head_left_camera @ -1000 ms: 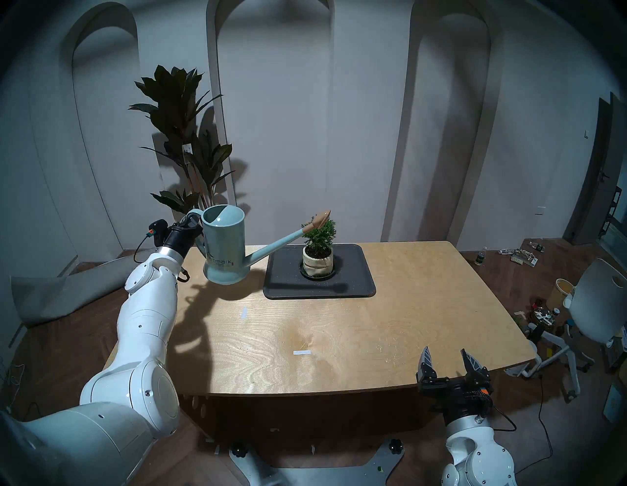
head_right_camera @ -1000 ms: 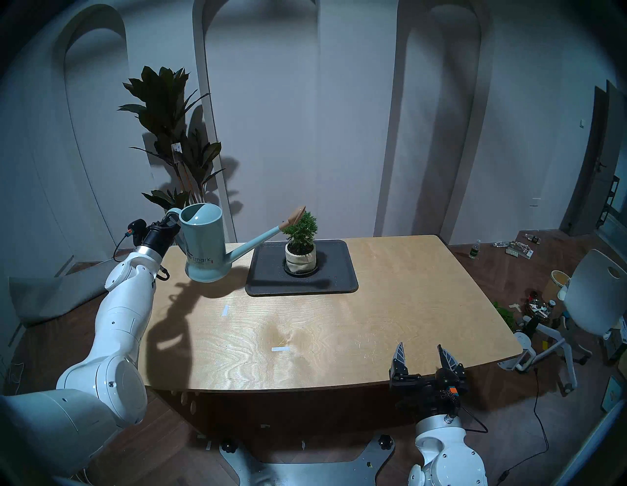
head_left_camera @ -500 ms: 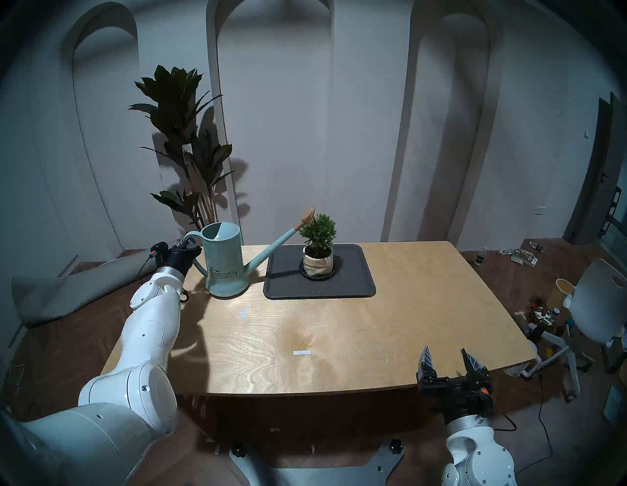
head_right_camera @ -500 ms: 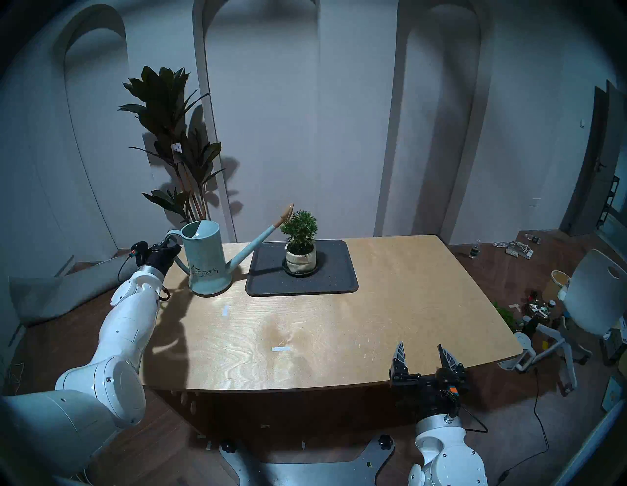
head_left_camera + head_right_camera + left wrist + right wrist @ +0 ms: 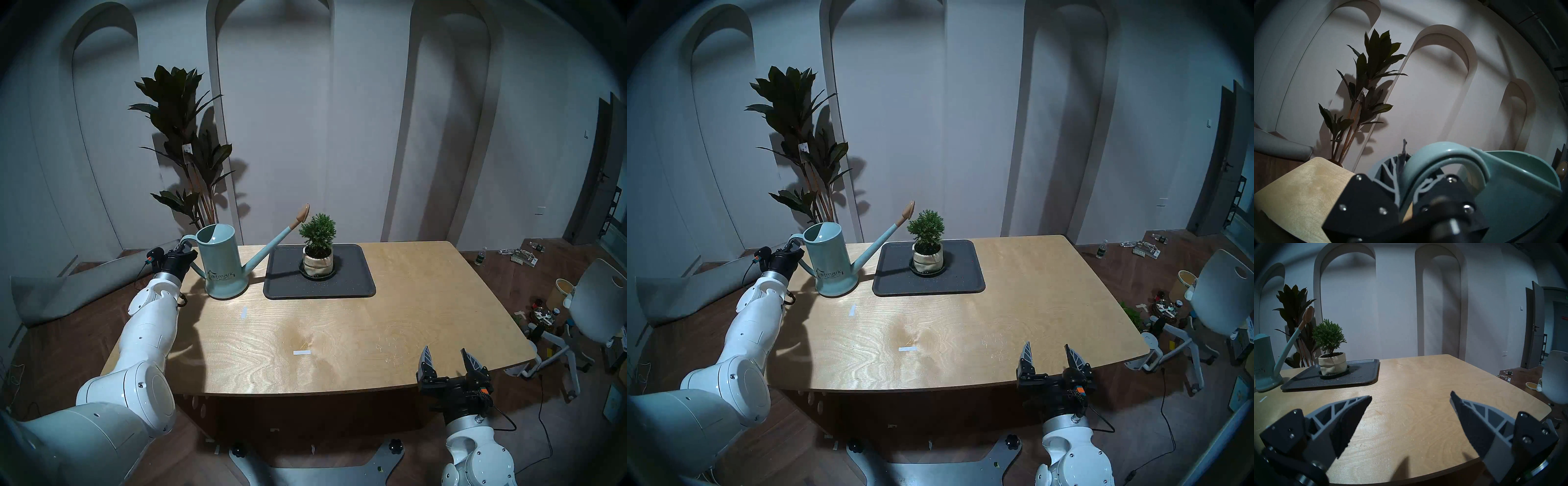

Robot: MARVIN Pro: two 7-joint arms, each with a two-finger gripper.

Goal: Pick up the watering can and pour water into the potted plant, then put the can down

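Observation:
The pale teal watering can [image 5: 222,263] [image 5: 830,263] [image 5: 1263,361] stands on the table at the far left, leaning back slightly. Its spout rises to the right and its tan rose [image 5: 303,213] ends just left of the potted plant [image 5: 318,234] [image 5: 926,230] [image 5: 1329,338]. The green shrub grows in a cream pot [image 5: 318,264] on a dark saucer. My left gripper [image 5: 185,251] [image 5: 1407,171] is shut on the can's loop handle [image 5: 1444,159]. My right gripper [image 5: 447,363] [image 5: 1411,398] hovers open and empty above the table's near right edge.
The pot and saucer sit on a dark rectangular tray [image 5: 353,281] right of the can. A tall dark-leaved floor plant [image 5: 185,142] stands behind the table's far left corner. Two white tape strips [image 5: 302,353] lie on the wooden table [image 5: 407,322]. A white chair [image 5: 593,302] and floor clutter are at the right.
My left arm has lowered the can from the air onto the table and tipped it back. The rose has swung up and left, away from the shrub's top. The right arm is still.

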